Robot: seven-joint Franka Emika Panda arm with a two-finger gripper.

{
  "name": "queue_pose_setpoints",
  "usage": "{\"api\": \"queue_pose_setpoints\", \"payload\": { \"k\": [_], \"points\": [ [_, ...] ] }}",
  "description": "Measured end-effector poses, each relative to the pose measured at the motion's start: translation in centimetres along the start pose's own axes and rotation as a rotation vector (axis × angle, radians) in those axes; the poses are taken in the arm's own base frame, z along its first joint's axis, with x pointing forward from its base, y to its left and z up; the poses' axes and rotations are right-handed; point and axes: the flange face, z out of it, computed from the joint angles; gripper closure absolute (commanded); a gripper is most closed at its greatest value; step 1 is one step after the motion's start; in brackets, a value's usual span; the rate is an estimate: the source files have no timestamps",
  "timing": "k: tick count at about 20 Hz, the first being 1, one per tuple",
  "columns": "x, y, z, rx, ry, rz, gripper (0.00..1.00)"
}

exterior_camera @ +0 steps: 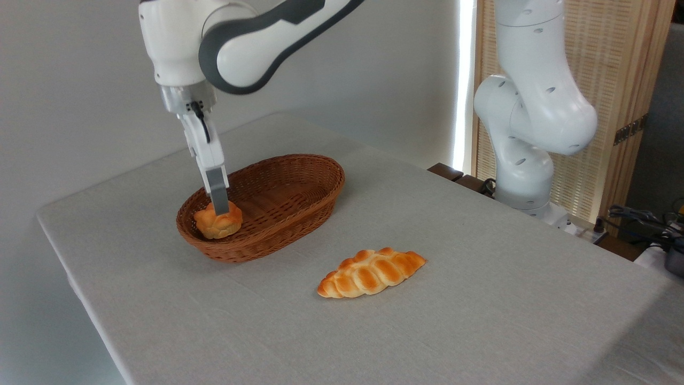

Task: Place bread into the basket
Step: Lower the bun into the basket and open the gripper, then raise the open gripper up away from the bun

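While the bread lies inside the basket at its 8 o'clock end, against the rim, your gripper touches its top; I cannot tell its opening. At 4 o'clock, the braided loaf has free table around.

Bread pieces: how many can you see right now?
2. The round bun sits in the basket at its near-left end, under the gripper; the braided loaf lies on the table.

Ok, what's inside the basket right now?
One round bun sits at the left end of the basket, the pincer at its top. The near wall hides the bun's base.
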Motion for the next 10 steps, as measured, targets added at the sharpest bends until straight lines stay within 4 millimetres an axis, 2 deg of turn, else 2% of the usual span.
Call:
{"api": "queue_pose_setpoints", "payload": {
  "k": [3,6,10],
  "points": [
    [-1.1,-1.1,-3.0,-0.002,-0.020,-0.026,0.00],
    [-3.4,-3.9,-6.7,0.002,-0.037,-0.073,0.00],
    [-6.6,-7.3,-10.3,0.041,-0.015,-0.095,0.00]
  ]
}}
